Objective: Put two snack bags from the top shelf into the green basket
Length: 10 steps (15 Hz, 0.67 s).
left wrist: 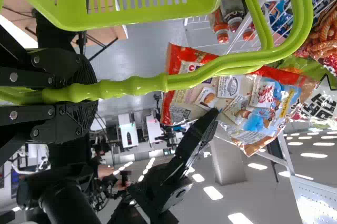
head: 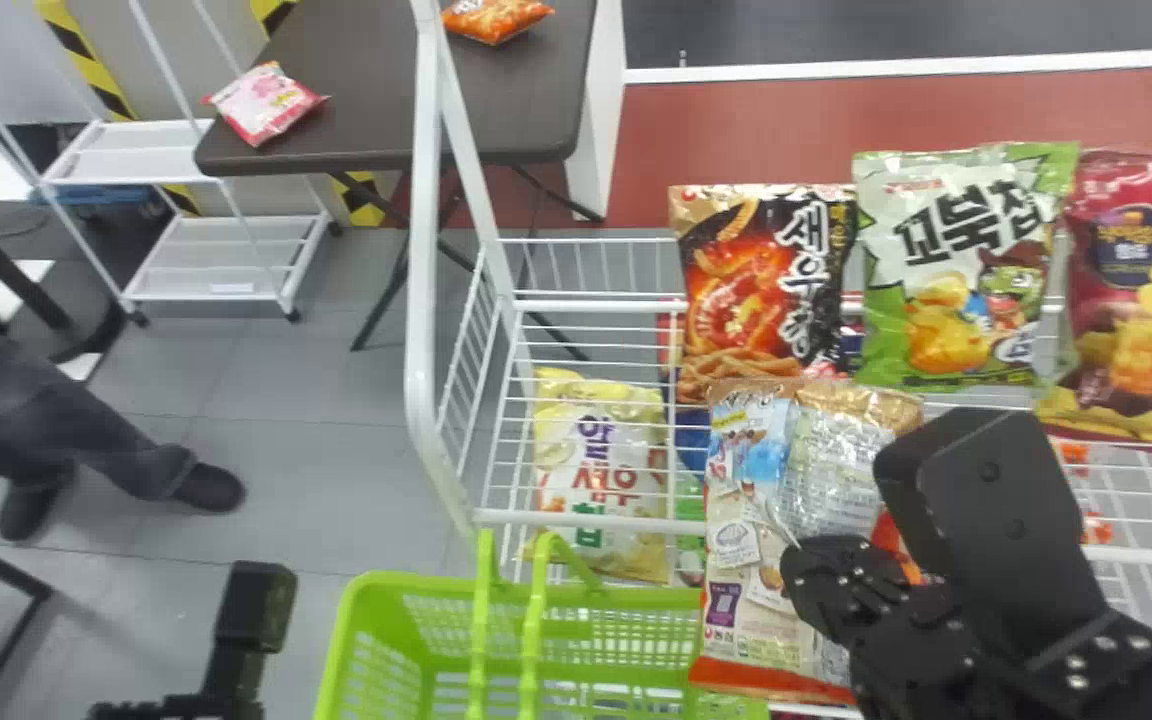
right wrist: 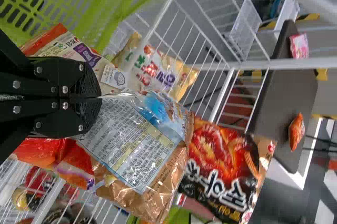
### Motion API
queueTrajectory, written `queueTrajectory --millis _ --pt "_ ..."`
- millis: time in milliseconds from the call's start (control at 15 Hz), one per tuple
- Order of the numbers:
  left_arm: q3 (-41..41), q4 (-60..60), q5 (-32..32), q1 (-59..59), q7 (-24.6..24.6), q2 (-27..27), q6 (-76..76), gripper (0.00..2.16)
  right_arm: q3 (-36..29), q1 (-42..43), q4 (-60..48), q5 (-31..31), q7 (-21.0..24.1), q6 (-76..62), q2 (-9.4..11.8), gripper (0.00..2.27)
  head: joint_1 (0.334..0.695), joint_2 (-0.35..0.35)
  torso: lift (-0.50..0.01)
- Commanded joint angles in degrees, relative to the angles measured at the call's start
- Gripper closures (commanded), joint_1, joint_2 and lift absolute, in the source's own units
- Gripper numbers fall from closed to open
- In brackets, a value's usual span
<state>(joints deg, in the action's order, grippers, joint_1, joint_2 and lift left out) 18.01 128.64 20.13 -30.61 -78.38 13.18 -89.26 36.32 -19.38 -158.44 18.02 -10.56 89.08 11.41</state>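
Left side, floor level: white rolling cart beyond the work area. Beside it, a dark bench; pink packet at its left edge, orange packet farther over, toward the right edge.

My left gripper's arm comes in from the bottom edge, just left of the green basket. From its own wrist I read the left gripper as clamped on the basket's handle.

The basket sits against the front left corner of the white wire rack. Behind the basket's far rim, a white-and-yellow snack bag is at the rack's left end, near the front rail. A black snack bag stands at the back, toward the far left corner.

Task item: snack bag with a red bottom band, back face toward my head camera, hangs at the rack's front edge, overlapping the basket's right rim in my sight line; contact undetermined. My right gripper has it pinched mid-bag between closed fingers, the film creased there.

Right of the black one, along the back edge: green chip bag, then maroon chip bag.
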Motion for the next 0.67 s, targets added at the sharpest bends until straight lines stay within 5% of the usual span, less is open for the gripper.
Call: queueTrajectory --millis 0,600 --pt "0.0 0.0 0.0 0.0 0.1 0.0 -0.8 2.15 2.1 0.2 0.3 0.2 0.0 1.0 0.0 2.24 0.695 0.228 -0.001" --pt "-0.6 -0.6 0.0 0.5 1.5 -0.1 -0.8 2.15 3.1 -0.2 13.2 -6.2 -6.5 1.0 -0.1 2.24 0.695 0.35 -0.001"
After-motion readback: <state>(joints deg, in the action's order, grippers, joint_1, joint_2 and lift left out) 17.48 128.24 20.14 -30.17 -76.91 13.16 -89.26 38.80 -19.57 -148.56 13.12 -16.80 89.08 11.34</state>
